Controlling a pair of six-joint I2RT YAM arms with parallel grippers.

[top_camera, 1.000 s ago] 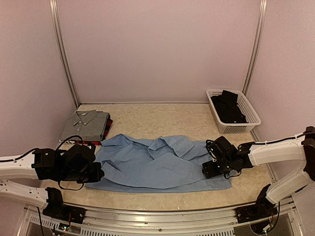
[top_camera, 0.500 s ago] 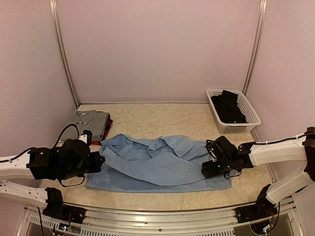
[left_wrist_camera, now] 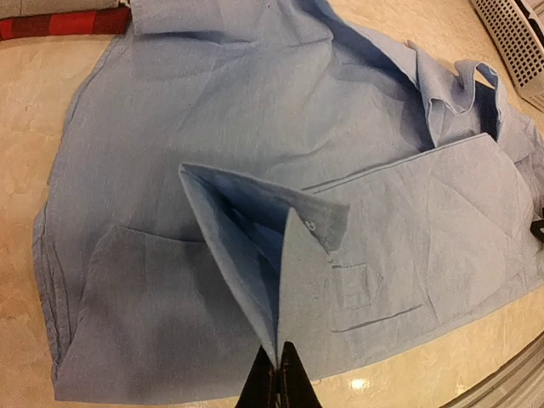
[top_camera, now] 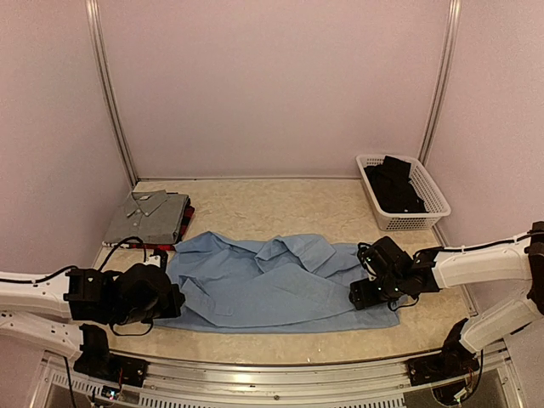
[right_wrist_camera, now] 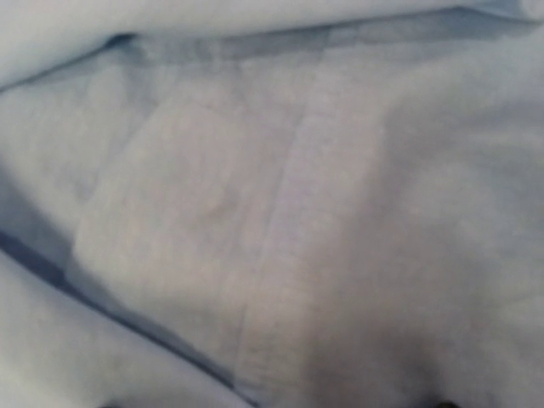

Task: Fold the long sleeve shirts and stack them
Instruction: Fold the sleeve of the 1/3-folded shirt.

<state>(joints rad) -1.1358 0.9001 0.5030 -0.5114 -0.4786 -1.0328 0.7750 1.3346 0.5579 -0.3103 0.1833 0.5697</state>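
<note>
The light blue long sleeve shirt (top_camera: 280, 285) lies spread across the table's middle, with folds bunched along its far edge. My left gripper (top_camera: 172, 299) is at its left end. In the left wrist view that gripper (left_wrist_camera: 279, 376) is shut on a sleeve cuff (left_wrist_camera: 297, 229), which rises tent-like above the shirt body (left_wrist_camera: 255, 127). My right gripper (top_camera: 364, 293) rests on the shirt's right end. Blurred blue cloth (right_wrist_camera: 272, 204) fills its wrist view, and only dark tips show at the bottom corners. The grey shirt (top_camera: 149, 217) lies folded on the plaid one (top_camera: 186, 223) at the back left.
A white mesh basket (top_camera: 429, 200) holding dark clothes (top_camera: 393, 183) stands at the back right, and its corner (left_wrist_camera: 518, 42) shows in the left wrist view. Pale walls close in the table on three sides. The red plaid edge (left_wrist_camera: 59, 21) lies just beyond the blue shirt.
My left gripper carried the cuff left and away, then came back nearer and to the right, still holding the sleeve up. The right arm has stayed in place.
</note>
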